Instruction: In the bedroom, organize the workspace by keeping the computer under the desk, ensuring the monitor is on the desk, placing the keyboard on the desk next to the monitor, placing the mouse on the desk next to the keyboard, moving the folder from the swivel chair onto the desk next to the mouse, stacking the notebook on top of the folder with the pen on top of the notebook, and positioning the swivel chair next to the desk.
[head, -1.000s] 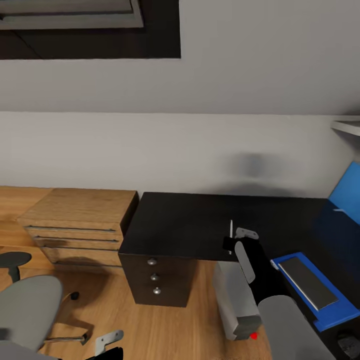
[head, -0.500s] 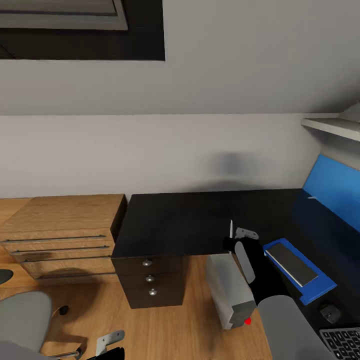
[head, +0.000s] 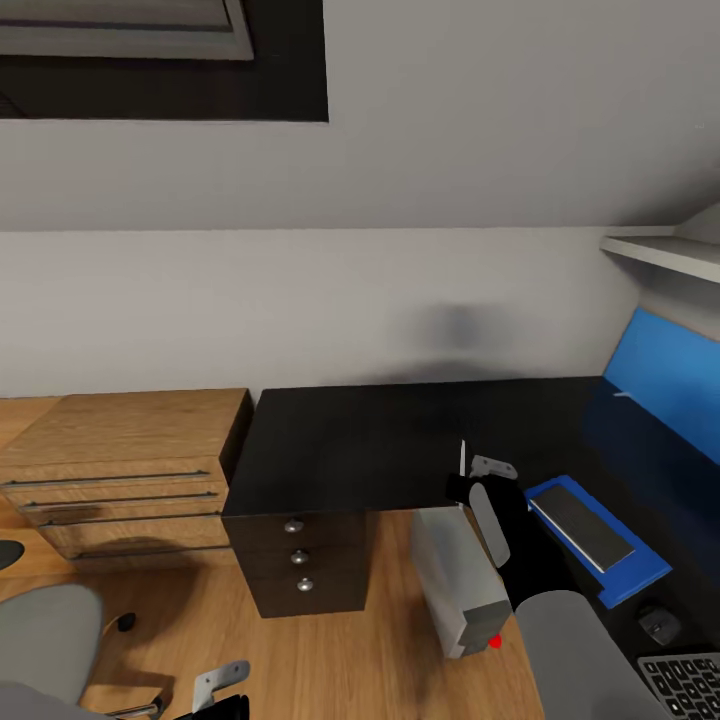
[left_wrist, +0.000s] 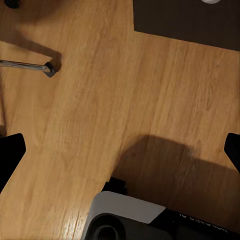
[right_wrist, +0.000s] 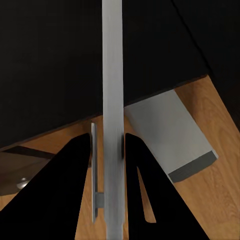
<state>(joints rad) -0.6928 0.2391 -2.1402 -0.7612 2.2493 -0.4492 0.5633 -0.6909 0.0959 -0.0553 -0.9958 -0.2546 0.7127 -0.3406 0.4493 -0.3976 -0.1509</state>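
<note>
The right gripper (right_wrist: 112, 165) pinches one pen (right_wrist: 112, 90), a thin white-silver stick held upright above the front edge of the desk (head: 370, 440). One dark grey notebook (head: 580, 525) lies on one blue folder (head: 630, 578) on the glossy black desktop. One grey computer (head: 455, 580) stands under the desk. The left gripper (left_wrist: 120, 150) is spread above the floor (left_wrist: 100, 100).

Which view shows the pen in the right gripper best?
The right wrist view: the pen runs as a long pale bar, clamped between the right gripper fingers. The head view gives a thin white sliver above that gripper. The left wrist view looks at floor.
</note>
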